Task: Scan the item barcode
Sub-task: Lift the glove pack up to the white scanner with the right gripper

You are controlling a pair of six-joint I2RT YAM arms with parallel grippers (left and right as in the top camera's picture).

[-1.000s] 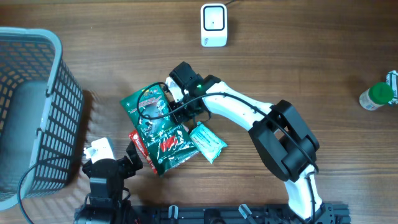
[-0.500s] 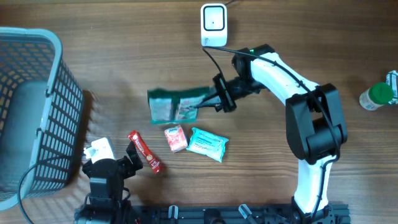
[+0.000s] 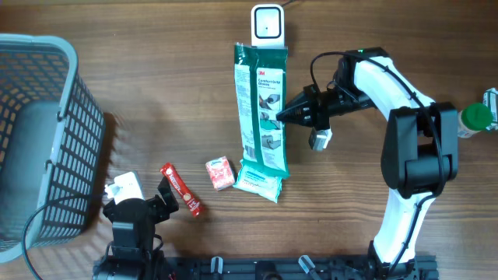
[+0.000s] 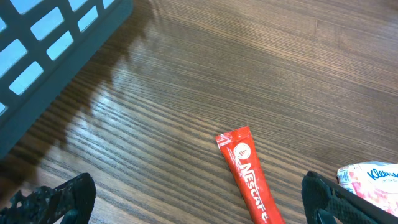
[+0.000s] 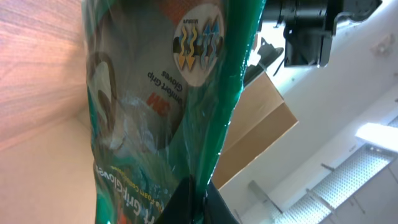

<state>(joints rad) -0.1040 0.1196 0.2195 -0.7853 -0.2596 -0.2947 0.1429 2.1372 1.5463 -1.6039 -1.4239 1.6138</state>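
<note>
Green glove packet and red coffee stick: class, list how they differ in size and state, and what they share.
The green glove packet is long and broad; the red coffee stick is short and thin. The packet is gripped by the right fingers; the stick lies untouched on the table. Both are printed wrappers.

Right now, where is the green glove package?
Overhead view: the green glove package is centre-top, pinched at one long edge by the right gripper, top end at the white scanner, bottom end over the teal tissue pack.
</note>
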